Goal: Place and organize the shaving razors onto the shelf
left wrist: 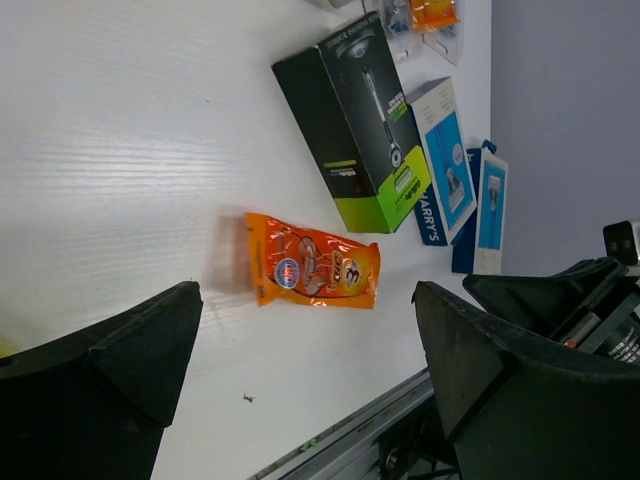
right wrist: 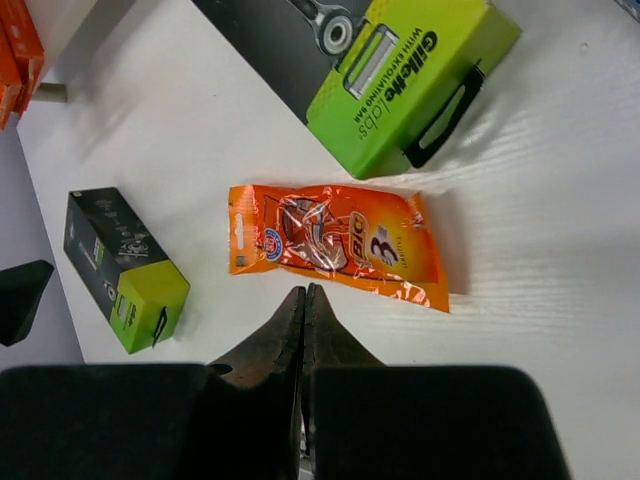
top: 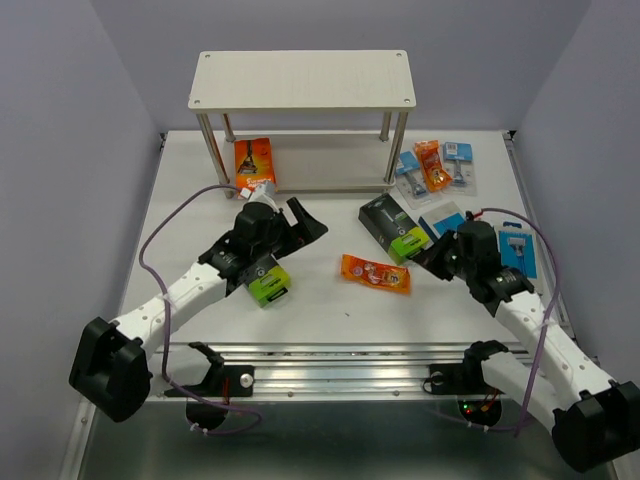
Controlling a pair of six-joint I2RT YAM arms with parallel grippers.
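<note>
The shelf (top: 300, 80) stands at the back, with one orange razor pack (top: 255, 160) on its lower board. An orange flat pack (top: 375, 272) (left wrist: 313, 266) (right wrist: 335, 245) lies mid-table. My right gripper (right wrist: 305, 292) (top: 428, 262) is shut with nothing in it, its tips just short of that pack's near edge. My left gripper (left wrist: 310, 370) (top: 300, 228) hangs wide open over bare table, the orange pack beyond its fingers. A long black-and-lime box (top: 395, 228) (left wrist: 355, 120) (right wrist: 400, 70) lies right of centre. A small black-and-lime box (top: 268, 285) (right wrist: 125, 270) rests by my left arm.
Blue boxes (top: 445, 220) (left wrist: 445, 160) lie beside my right wrist. Blister cards and another orange pack (top: 435, 165) are clustered at the back right. A metal rail (top: 340, 365) runs along the table's near edge.
</note>
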